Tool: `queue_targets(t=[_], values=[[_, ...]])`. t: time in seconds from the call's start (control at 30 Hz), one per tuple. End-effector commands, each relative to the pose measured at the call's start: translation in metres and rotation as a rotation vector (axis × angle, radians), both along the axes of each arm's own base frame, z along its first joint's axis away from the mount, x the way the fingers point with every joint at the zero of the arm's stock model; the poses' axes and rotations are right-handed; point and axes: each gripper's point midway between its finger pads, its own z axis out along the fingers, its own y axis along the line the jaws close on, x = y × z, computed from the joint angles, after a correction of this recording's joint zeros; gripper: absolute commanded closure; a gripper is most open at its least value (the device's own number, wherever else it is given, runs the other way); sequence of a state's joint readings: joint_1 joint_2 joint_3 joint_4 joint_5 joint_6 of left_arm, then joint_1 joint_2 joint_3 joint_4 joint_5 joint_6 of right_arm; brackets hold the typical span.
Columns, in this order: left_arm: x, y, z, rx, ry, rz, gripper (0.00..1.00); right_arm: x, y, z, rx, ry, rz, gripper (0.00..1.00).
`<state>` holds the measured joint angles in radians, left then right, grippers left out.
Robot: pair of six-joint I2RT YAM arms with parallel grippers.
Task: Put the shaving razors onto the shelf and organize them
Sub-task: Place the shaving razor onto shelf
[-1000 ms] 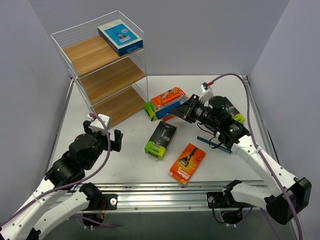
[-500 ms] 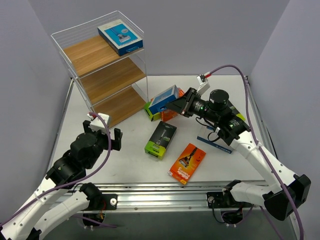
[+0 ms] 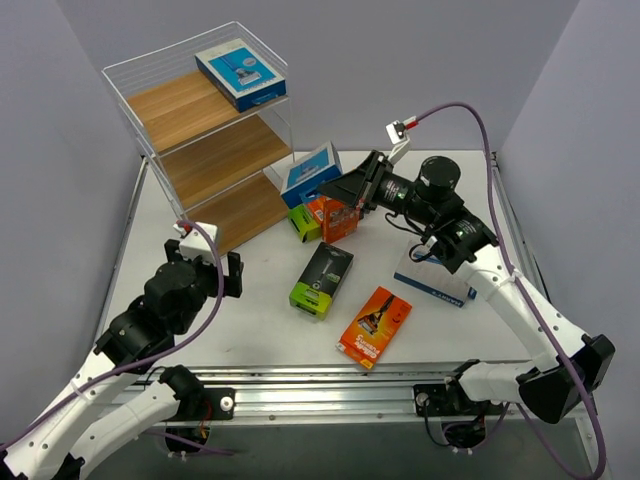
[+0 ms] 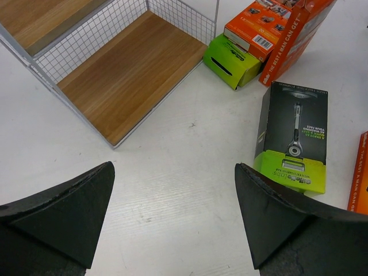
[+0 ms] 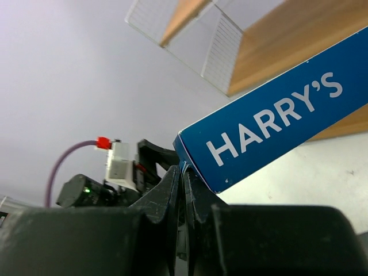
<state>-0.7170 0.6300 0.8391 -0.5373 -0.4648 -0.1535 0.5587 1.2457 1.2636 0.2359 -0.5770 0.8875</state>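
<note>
**Blue pack [image 3: 308, 172] held up by the shelf [image 3: 200, 160]**

The right fingers [image 5: 167, 195] are clamped on it, in the air near the shelf's right side. The left fingers [image 4: 75, 207] are wide apart over the near-left desk [image 3: 260, 320]. A second blue pack [image 3: 240, 73] lies on the top board. A black-and-green pack [image 3: 322, 279] lies mid-desk.

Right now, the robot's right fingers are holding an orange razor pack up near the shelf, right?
Not orange. The right fingers are holding a blue-and-white razor pack up near the shelf; the right wrist view shows its blue edge.
</note>
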Motion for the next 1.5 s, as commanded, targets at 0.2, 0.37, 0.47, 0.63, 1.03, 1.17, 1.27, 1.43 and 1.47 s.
queue_targets(t=[0.2, 0.37, 0.47, 0.63, 1.03, 1.17, 1.27, 1.43, 1.47], values=[[0.003, 0.007, 0.016, -0.03, -0.049, 0.034, 0.05, -0.014, 0.014, 0.09, 0.155, -0.2, 0.106, 1.0], [0.003, 0.008, 0.015, -0.018, -0.052, 0.032, 0.06, -0.024, 0.021, 0.129, 0.205, -0.268, 0.15, 1.0], [0.003, 0.006, 0.015, -0.016, -0.053, 0.019, 0.05, -0.031, 0.024, 0.153, 0.237, -0.312, 0.166, 1.0], [0.002, 0.006, 0.016, -0.016, -0.058, 0.013, 0.06, -0.038, 0.029, 0.181, 0.262, -0.365, 0.186, 1.0], [-0.001, 0.005, 0.018, -0.027, -0.067, 0.0, 0.05, -0.057, 0.065, 0.205, 0.362, -0.443, 0.308, 1.0], [-0.001, 0.005, 0.018, -0.026, -0.067, -0.004, 0.05, -0.059, 0.081, 0.207, 0.379, -0.454, 0.342, 1.0], [-0.002, 0.004, 0.018, -0.029, -0.068, -0.01, 0.05, -0.059, 0.094, 0.206, 0.39, -0.454, 0.364, 1.0], [-0.003, 0.004, 0.02, -0.036, -0.075, -0.013, 0.05, -0.052, 0.112, 0.201, 0.417, -0.443, 0.396, 1.0], [-0.003, 0.004, 0.02, -0.036, -0.074, -0.016, 0.05, -0.051, 0.114, 0.2, 0.423, -0.439, 0.4, 1.0]])
